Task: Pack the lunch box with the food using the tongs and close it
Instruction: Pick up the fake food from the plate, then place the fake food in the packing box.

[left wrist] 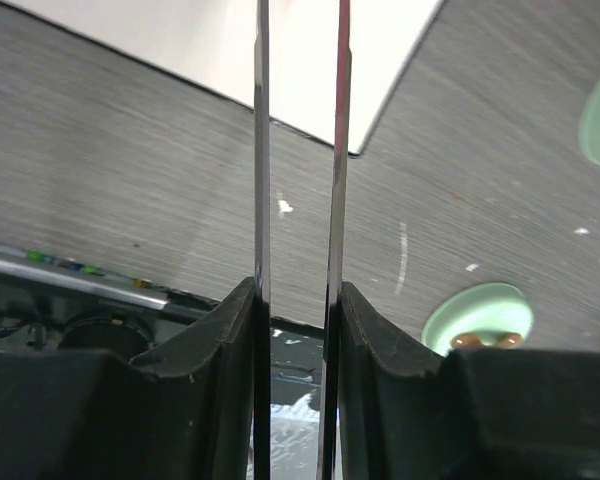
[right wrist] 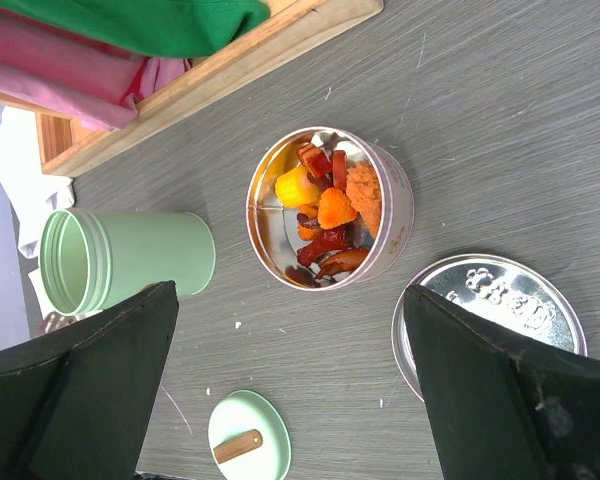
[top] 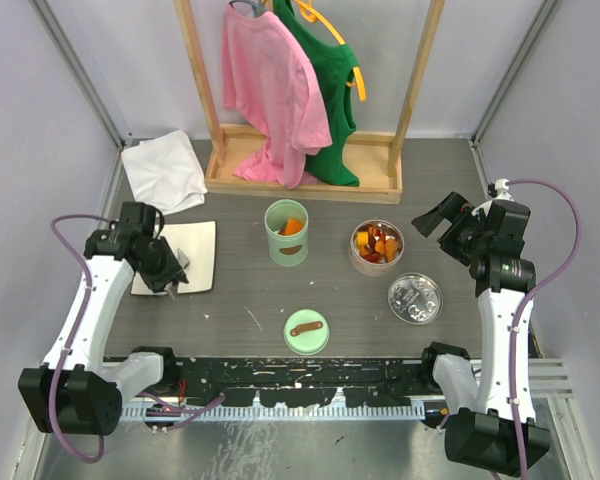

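Chiefly shows the left claw [left wrist: 298, 300] narrowed onto the tongs [left wrist: 262, 150], with both slim arms running out between its fingers, over the grey surface [left wrist: 100, 180] and toward a white mat [left wrist: 180, 40]. Shows the right claw [right wrist: 288, 292] spread wide, gripping nothing, poised above the food [right wrist: 325, 215] heaped in a round tin [right wrist: 400, 205]. Places the tin lid [right wrist: 490, 300] just beside the tin, the green lunch box [top: 286, 232] upright between the two claws, and the green lid [top: 306, 331] apart, nearer the arm bases.
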You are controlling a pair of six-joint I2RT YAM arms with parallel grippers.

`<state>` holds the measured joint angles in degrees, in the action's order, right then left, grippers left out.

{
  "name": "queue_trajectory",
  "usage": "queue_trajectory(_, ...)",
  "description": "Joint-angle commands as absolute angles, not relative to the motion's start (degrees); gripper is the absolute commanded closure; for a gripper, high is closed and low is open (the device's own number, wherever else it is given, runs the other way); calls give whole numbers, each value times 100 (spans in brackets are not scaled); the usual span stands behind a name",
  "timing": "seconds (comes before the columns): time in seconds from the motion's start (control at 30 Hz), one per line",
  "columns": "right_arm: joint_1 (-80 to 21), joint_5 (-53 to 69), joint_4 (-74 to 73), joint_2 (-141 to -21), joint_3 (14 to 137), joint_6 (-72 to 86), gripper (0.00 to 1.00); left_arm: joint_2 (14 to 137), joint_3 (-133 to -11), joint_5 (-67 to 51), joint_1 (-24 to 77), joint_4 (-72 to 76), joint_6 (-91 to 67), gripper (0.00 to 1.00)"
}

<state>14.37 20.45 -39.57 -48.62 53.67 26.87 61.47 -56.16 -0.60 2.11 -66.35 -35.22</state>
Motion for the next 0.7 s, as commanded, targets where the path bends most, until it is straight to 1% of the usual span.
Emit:
queue_trajectory(0.0,1456,2074,-3784,-4777,5471,2689,0,5882,-6193,-780,176,-6476,-3395,80)
queue_trajectory(0.23,1455,2126,-3688,-4793,5379,2753,0,5727,-6848,-1440,226,-6479,-3508,80)
queue_trajectory(0.43,1454,2187,-3647,-4798,5368,2795,0,5590,-7173,-2058,665,-5926,-3936,80)
queue_trajectory(0.5,1453,2184,-3660,-4785,5371,2786,0,5543,-7182,-2177,922,-5588,-4151,80)
queue_trajectory(0.67,1455,2171,-3671,-4765,5355,2768,0,5744,-7477,-1872,1997,-5068,-4437,79)
